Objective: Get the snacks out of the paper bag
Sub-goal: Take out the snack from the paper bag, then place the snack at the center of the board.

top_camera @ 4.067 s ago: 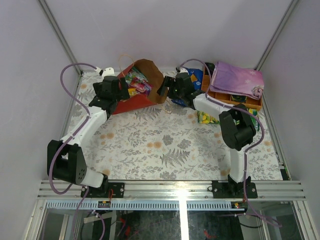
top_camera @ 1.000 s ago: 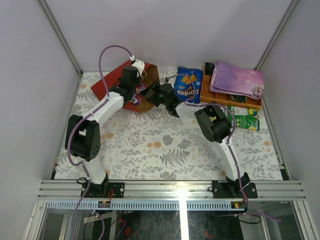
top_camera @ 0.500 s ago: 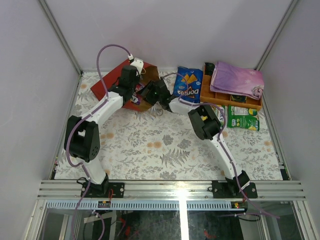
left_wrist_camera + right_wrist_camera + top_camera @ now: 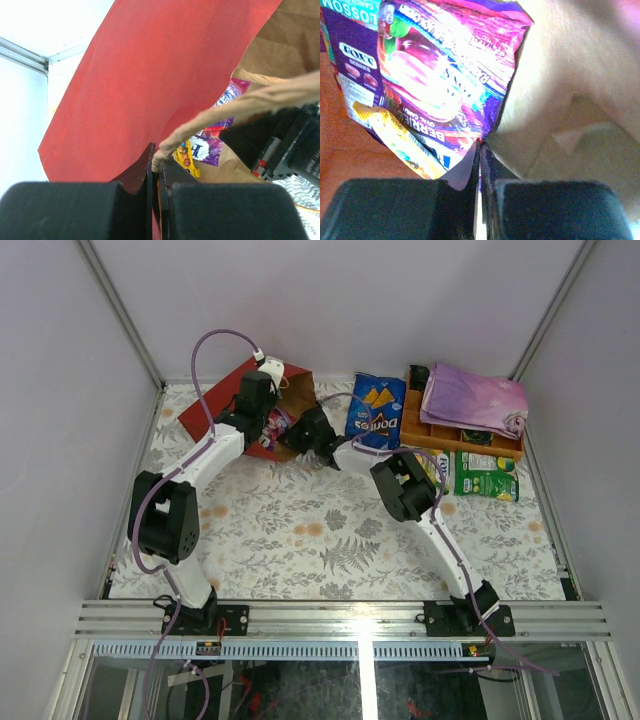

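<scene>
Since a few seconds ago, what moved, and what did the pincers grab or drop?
The right pincer was already off the blue Doritos bag, which still lies by the orange tray. It then swung left into the paper bag and pinched the purple Fox's pack. The left pincer, shut on the bag's handle, shifted back and right. The purple cloth stayed put.

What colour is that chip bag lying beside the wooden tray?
The chip bag is blue with a yellow logo; top view shows it best.

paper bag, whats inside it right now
In the paper bag, a purple Fox's berries packet with a small yellow pack against it. Anything beneath them or deeper is covered.
</scene>
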`<state>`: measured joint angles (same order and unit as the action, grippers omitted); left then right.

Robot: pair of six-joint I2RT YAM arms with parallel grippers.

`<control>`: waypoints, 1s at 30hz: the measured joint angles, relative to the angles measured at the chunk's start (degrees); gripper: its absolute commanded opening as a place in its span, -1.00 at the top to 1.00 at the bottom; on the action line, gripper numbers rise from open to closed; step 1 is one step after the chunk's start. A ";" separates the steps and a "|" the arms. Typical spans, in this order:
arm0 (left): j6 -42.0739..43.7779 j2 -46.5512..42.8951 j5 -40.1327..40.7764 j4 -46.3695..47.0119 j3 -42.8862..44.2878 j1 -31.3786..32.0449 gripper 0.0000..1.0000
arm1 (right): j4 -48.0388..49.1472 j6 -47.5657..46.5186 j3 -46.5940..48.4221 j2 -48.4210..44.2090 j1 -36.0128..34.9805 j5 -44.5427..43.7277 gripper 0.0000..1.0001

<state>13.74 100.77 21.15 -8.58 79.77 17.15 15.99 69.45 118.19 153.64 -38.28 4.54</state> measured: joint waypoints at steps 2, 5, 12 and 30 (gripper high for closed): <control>0.00 0.00 0.00 -0.02 -0.13 0.00 1.00 | 0.59 -0.98 -4.28 -2.99 -0.22 -0.52 1.00; 0.00 0.00 0.00 -0.02 -0.17 0.00 1.00 | 1.20 -2.97 -11.19 -8.52 -0.59 -0.61 1.00; -0.04 0.00 0.02 -0.04 -0.17 0.00 1.00 | 0.61 -7.58 -25.92 -24.39 -1.27 -0.52 1.00; -0.24 0.31 0.04 -0.09 -0.17 -0.28 1.00 | -11.74 -19.39 -77.81 -80.43 0.26 -8.39 1.00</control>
<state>13.50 101.08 21.19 -8.67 79.59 16.86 4.25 50.06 40.38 73.21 -38.02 -3.86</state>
